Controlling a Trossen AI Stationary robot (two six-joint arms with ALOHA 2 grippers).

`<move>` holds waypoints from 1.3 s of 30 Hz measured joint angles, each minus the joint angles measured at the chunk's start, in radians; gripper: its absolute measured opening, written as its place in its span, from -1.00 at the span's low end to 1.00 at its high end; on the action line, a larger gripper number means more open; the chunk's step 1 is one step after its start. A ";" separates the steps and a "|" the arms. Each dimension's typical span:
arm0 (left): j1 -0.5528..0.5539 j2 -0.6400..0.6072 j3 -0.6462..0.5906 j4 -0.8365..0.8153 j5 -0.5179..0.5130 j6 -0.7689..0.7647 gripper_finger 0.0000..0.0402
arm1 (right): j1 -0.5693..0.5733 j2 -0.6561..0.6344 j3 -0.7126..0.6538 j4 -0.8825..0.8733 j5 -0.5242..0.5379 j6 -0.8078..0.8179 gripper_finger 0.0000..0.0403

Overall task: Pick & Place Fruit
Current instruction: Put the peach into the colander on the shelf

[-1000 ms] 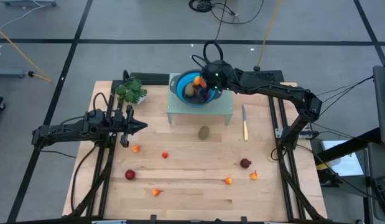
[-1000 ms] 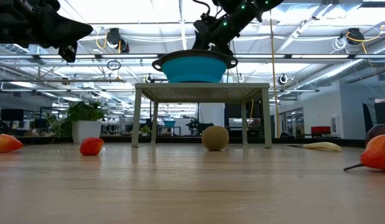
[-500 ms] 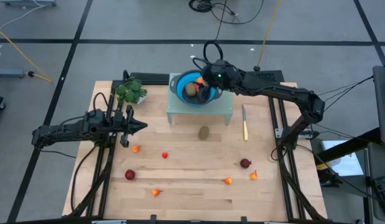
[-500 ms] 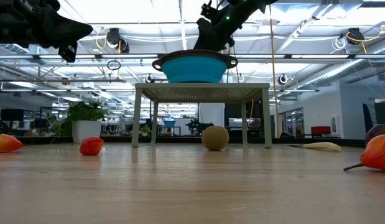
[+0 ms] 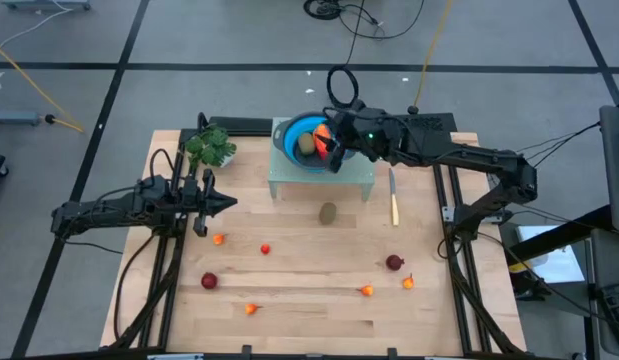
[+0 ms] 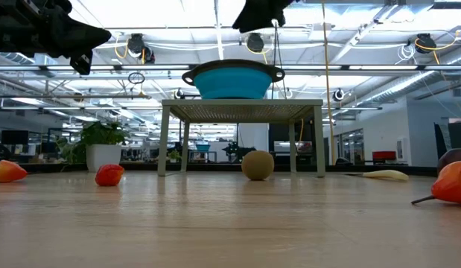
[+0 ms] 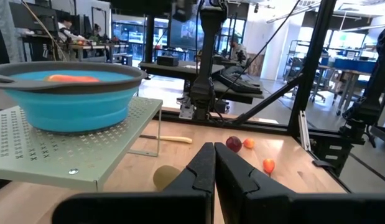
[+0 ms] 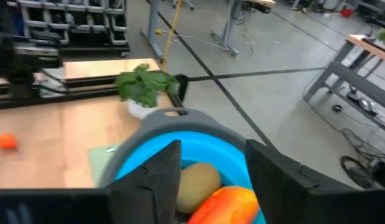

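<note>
Right gripper [image 5: 334, 150]: above bowl [image 5: 289, 152], fingers parted, empty; lift clear, then take the kiwi [image 5: 328, 212] mid-table.

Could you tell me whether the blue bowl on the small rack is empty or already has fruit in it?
Not empty. The blue bowl holds a brown kiwi and a longer orange-red piece, seen from above and from the right wrist.

Bright ceiling strip lights glare in the low view; the right wrist view seems slightly blurred.
</note>
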 joint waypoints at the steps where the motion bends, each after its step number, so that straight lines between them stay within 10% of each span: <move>1: 0.000 0.000 0.000 -0.001 0.000 0.000 -0.96 | 0.010 -0.004 0.000 -0.004 0.000 0.012 -0.21; 22: 0.000 0.000 0.000 -0.020 0.000 0.000 -0.96 | 0.269 -0.017 -0.001 -0.031 0.001 0.156 -0.97; 39: 0.000 0.000 0.000 -0.020 0.000 0.012 -0.96 | 0.448 -0.024 -0.001 -0.090 0.072 0.157 -1.00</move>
